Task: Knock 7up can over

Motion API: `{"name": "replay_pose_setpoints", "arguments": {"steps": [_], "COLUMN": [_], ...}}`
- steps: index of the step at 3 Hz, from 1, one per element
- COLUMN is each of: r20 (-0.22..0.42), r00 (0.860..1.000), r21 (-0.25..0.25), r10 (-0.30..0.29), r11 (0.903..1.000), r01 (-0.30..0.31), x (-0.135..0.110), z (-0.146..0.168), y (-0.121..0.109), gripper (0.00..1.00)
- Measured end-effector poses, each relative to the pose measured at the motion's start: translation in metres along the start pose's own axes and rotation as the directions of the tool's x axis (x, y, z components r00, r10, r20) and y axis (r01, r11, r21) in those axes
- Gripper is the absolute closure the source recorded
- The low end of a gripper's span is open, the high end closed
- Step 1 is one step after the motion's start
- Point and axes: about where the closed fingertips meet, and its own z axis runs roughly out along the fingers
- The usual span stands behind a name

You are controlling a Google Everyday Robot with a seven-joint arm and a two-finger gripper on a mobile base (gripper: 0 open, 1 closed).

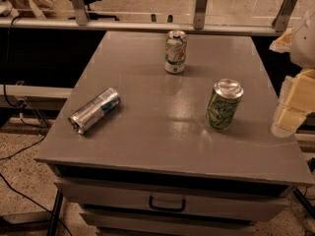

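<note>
The 7up can [175,51] stands upright near the far middle of the grey table [147,132]. It is pale with green lettering, a small red-orange spot and a silver top. My gripper [291,113] shows as pale yellowish parts at the right edge of the view, beyond the table's right side. It is well to the right of the 7up can and nearer to me, not touching anything.
A darker green can with a scribbled pattern [224,103] stands upright at the right middle. A silver-and-blue can [94,110] lies on its side at the left. A drawer with a handle [167,203] is below the tabletop. A metal rail [147,26] runs behind.
</note>
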Motion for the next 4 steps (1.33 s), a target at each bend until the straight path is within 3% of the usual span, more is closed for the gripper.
{"name": "replay_pose_setpoints", "arguments": {"steps": [1,2,3,4], "r20": [0.0,0.037,0.124,0.247], "r00": [1.0,0.999,0.99,0.961], "r21": [0.0,0.029,0.087,0.148], "r10": [0.0,-0.028,-0.073,-0.127], "r11": [1.0,0.9992,0.9943,0.9847], "r01": [0.0,0.027,0.062,0.092], "x": [0.0,-0.009,-0.023,-0.05], "z": [0.0,-0.002,-0.004,-0.003], "y": [0.0,-0.02,-0.06,-0.111], "gripper": [0.0,0.0,0.0,0.0]}}
